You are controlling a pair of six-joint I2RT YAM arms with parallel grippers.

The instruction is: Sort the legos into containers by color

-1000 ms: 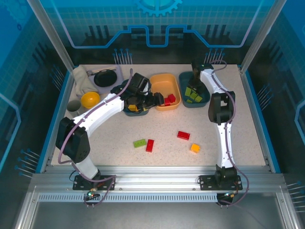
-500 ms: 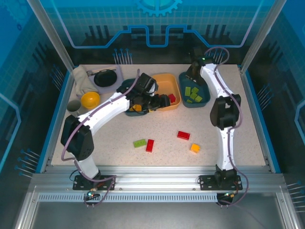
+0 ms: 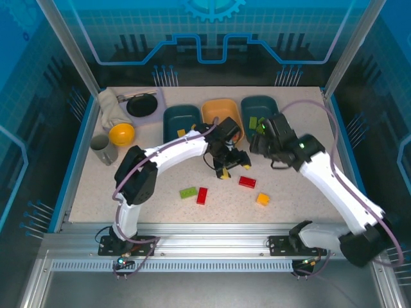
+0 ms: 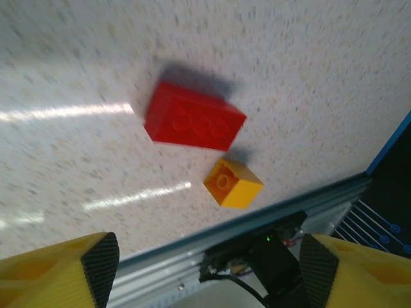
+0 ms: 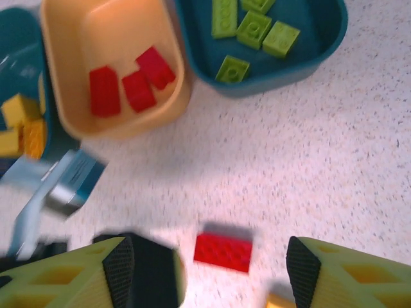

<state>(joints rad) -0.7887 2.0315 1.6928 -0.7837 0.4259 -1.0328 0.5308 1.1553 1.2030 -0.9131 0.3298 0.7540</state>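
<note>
Containers, three, ahead of right claw (image 5: 209, 269): left teal tray (image 3: 180, 119), yellow legos (image 5: 16, 122); orange tray (image 3: 221, 110), three red legos (image 5: 131, 86); right teal tray (image 3: 262, 104), about five green legos (image 5: 255, 29). Loose on table (image 3: 164, 208), four: red lego (image 4: 192, 124) and orange lego (image 4: 232, 183) ahead of left claw (image 4: 209, 263); green lego (image 3: 188, 192), second red lego (image 3: 202, 196) beside it. Both claws: fingers apart, empty.

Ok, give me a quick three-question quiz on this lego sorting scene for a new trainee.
1. Count: how many loose legos lie on the table in the top view?
2. True or false: the orange tray holds green bricks.
3. The right teal tray holds: A red, B green, C yellow.
Key: 1 four; 2 false, it holds red bricks; 3 B, green bricks.
</note>
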